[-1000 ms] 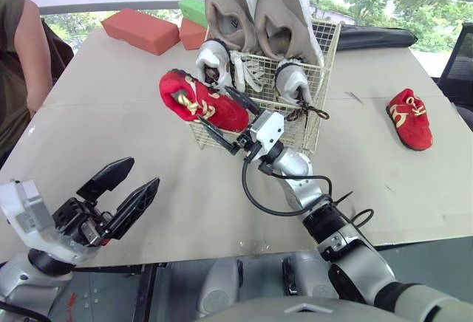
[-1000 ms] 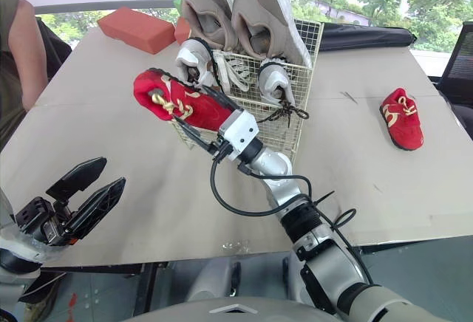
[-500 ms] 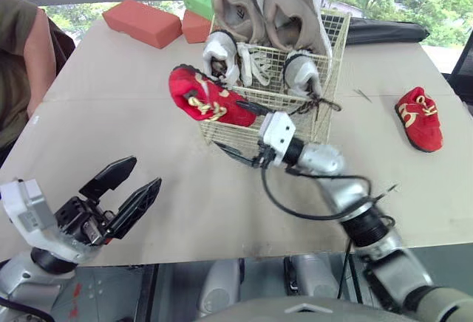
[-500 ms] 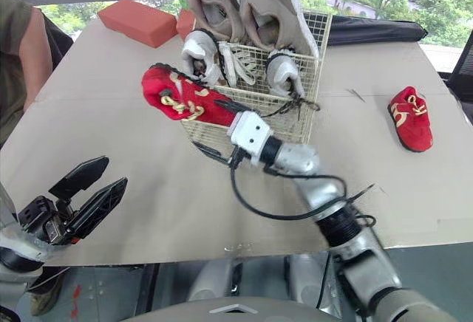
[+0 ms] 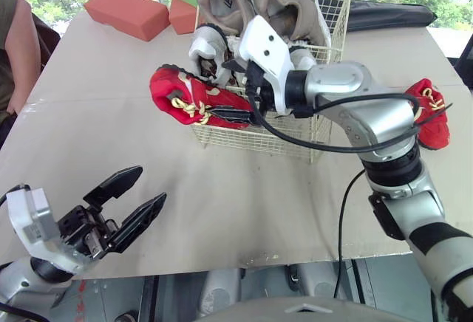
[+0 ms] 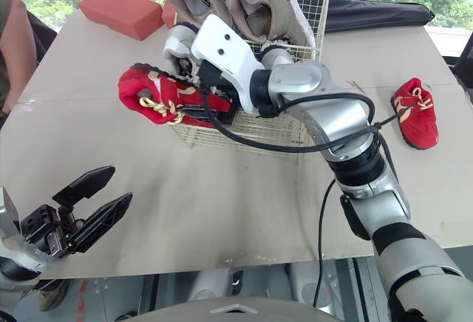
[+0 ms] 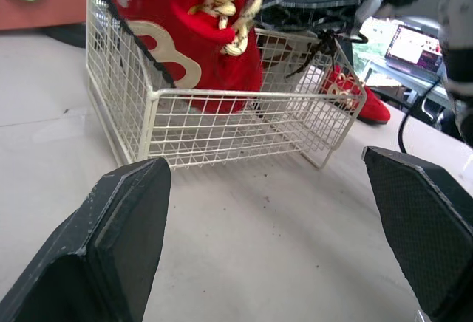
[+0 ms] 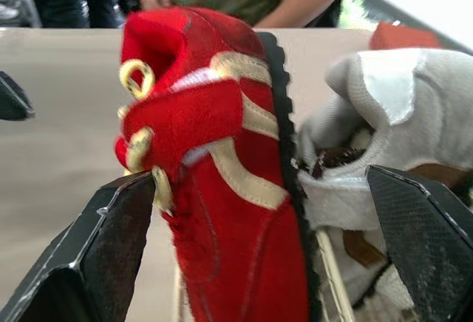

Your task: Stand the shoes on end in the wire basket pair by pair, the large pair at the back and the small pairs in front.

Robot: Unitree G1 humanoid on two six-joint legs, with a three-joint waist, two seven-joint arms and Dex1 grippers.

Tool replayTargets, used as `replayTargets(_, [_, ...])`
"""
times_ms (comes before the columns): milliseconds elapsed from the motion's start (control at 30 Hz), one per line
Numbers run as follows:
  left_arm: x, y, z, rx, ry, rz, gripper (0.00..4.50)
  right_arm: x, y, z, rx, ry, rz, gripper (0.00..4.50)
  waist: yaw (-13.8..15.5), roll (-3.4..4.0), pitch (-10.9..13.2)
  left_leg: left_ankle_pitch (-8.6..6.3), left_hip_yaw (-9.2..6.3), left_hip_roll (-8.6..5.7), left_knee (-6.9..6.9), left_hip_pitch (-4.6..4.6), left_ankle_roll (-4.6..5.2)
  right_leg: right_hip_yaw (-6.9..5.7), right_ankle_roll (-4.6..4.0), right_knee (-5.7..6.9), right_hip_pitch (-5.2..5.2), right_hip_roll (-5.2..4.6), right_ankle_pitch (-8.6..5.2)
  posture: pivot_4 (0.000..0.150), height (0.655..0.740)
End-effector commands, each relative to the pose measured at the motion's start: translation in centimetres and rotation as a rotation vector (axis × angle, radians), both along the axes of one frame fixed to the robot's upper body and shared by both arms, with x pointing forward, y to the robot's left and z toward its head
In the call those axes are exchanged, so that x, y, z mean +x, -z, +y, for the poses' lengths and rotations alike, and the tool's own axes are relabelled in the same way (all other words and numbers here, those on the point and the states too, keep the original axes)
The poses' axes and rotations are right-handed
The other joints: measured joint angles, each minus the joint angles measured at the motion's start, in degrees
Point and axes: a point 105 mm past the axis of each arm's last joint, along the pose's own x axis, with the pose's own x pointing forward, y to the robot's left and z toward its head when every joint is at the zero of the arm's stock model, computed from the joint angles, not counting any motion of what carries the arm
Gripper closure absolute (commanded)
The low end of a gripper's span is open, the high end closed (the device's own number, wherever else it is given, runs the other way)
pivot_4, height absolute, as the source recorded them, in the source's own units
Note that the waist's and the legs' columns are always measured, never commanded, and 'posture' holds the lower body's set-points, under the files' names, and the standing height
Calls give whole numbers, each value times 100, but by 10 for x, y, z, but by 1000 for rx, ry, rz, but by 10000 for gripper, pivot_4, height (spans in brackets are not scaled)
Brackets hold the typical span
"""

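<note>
The right tool (image 8: pixel 259 182) is clenched on a red shoe (image 5: pixel 194 100) and holds it in the air over the 8 o'clock corner of the wire basket (image 5: pixel 259 137), with the heel toward 9 o'clock. Inside the basket, the large tan pair (image 5: pixel 251 1) stands on end at 12 o'clock, with the small white pair (image 5: pixel 203 45) just in front. The other red shoe (image 5: pixel 432 111) lies on the tabletop (image 5: pixel 96 93) at 3 o'clock from the basket. The left tool (image 5: pixel 148 185) hovers released at 7 o'clock, well apart.
</note>
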Motion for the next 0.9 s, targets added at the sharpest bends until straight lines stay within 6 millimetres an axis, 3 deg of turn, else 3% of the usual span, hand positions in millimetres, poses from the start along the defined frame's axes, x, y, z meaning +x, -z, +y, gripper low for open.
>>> replayTargets(33, [-3, -3, 3, 20, -11, -24, 0, -13, -5, 6, -29, -64, 1, 8857, 1, 0, 0, -6, 0, -1, 1, 0, 10, -1, 0, 0, 1, -1, 0, 1500, 7400])
replayTargets(233, [-2, 1, 1, 11, -19, -29, 0, -12, -1, 9, -15, -65, -5, 38654, -2, 0, 0, -6, 0, -5, 8, 9, 11, -1, 0, 19, 4, 19, 0, 1500, 7400])
replayTargets(267, [-2, 1, 1, 9, -20, -30, 0, -13, 0, 8, -9, -66, -2, 43106, -2, 0, 0, -6, 0, -5, 9, 9, 11, -1, 0, 20, 4, 19, 0, 1500, 7400])
replayTargets(300, [-2, 2, 0, 6, -22, -30, 0, -14, 1, 8, 1, -65, -3, 44623, -2, -1, -1, -6, 0, -5, 10, 9, 11, -1, 0, 20, 5, 20, 0, 1500, 7400])
replayTargets(500, [0, 3, -1, -12, -36, -34, 0, -17, -3, 1, 186, -42, 20, 44623, -3, -5, -3, -6, 1, -4, 12, 8, 10, 0, 2, 20, 6, 20, 1, 1500, 7400])
replayTargets(633, [1, 4, -2, -24, -41, -33, 0, -23, -4, -8, 431, -58, 63, 44623, -2, -7, -4, -6, 0, -4, 14, 9, 10, -1, 2, 22, 7, 22, 1, 1500, 7400])
replayTargets(733, [2, 4, -2, -28, -42, -31, 0, -27, 6, -13, 574, -43, 56, 44623, -4, -9, -6, -6, 1, -2, 14, 10, 10, 0, 2, 24, 9, 27, 1, 1500, 7400])
replayTargets(900, [4, 3, -1, -24, -38, -26, 0, -29, 25, -7, 636, -40, 38, 44623, -14, -10, -7, -5, 9, -2, 19, 18, 10, 7, 3, 31, 10, 32, 1, 1500, 7400])
